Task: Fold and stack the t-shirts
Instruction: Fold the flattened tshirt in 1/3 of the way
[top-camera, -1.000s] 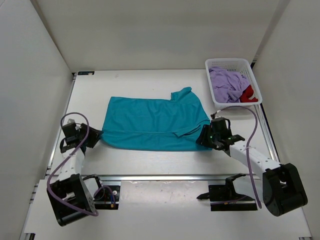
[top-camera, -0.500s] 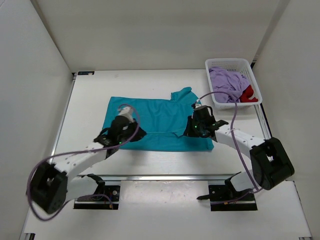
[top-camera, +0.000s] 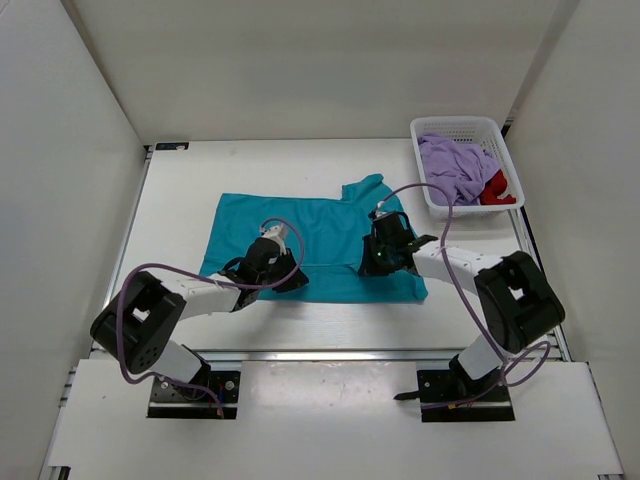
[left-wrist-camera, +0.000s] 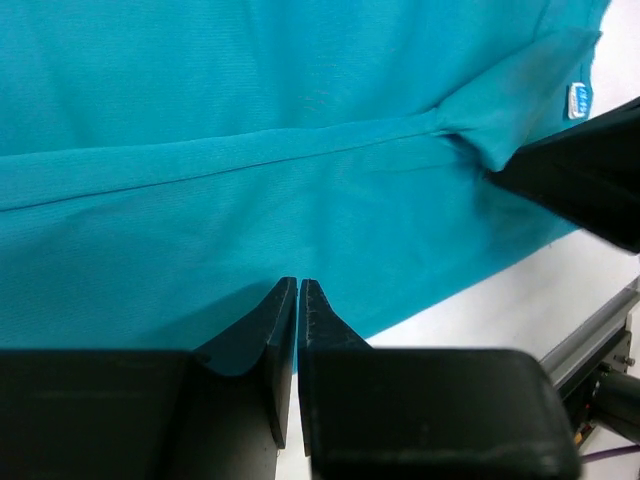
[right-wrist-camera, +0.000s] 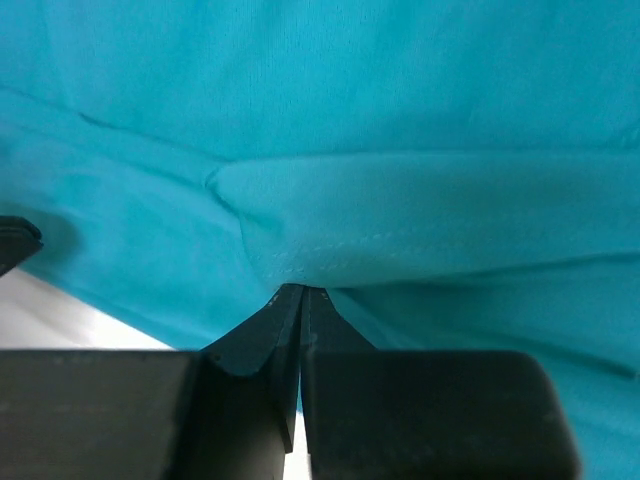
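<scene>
1. A teal t-shirt (top-camera: 320, 235) lies spread on the white tabletop (top-camera: 180, 200), one sleeve pointing towards the far side.
2. The left gripper (top-camera: 284, 275) sits over the shirt's near left part. Its jaws are pressed together but hold nothing.
3. The right gripper (top-camera: 378, 258) sits over the near right part, jaws closed on a bunched ridge of teal fabric.
4. Holding two spaced points would likely keep the edge straight for a fold.
5. A lavender t-shirt (top-camera: 450, 165) and a red t-shirt (top-camera: 497, 187) wait in a white lattice basket (top-camera: 470, 125) at the far right.
</scene>
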